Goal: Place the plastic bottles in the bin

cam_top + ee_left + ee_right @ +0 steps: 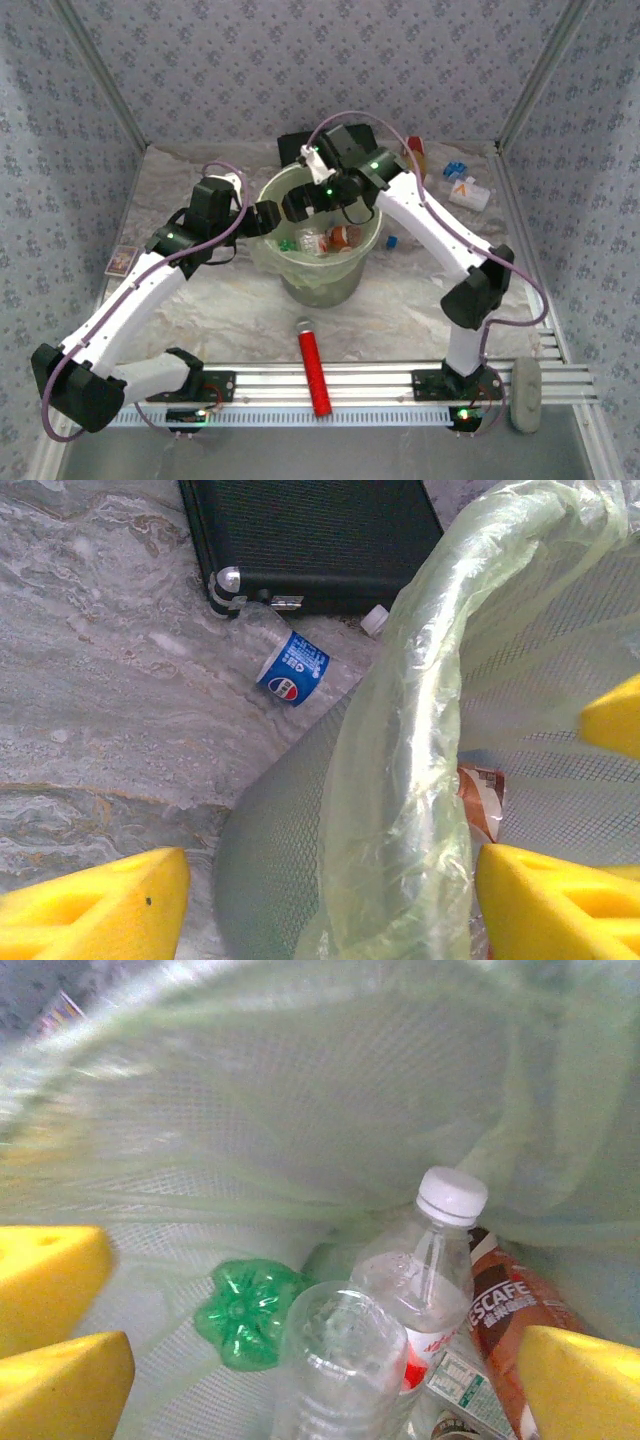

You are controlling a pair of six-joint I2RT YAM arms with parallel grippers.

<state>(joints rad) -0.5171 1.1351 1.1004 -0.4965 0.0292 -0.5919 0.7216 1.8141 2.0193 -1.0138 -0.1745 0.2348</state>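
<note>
**Both grippers at the bin; bottles on the table behind it**

The bin (pixel 320 285) stands mid-table, its pale green liner folded over the rim. The right gripper (pixel 315 1350) hangs inside the bin's mouth, jaws spread wide and gripping nothing. Below it, in the bin, lie a clear bottle with a white cap (pixel 432 1260), a second clear bottle (pixel 335 1370) nearest the camera, a green bottle (pixel 245 1315) with its base toward the camera, and a brown coffee bottle (pixel 510 1315).

The left gripper (pixel 330 880) straddles the bin's left rim, with one yellow finger (pixel 95 905) outside the wall and the other inside. Its jaws are wide apart and the lined rim lies between them unpinched.

Behind the bin, a blue-labelled bottle (pixel 290 665) lies on its side on the table. It sits between the black case (pixel 310 540) and the bin wall, close against the case's metal corner.

A red cylinder (pixel 314 368) lies near the front rail between the arm bases. A small card (pixel 122 260) sits at the left and a clear bottle with a white label (pixel 468 190) at the far right.
</note>
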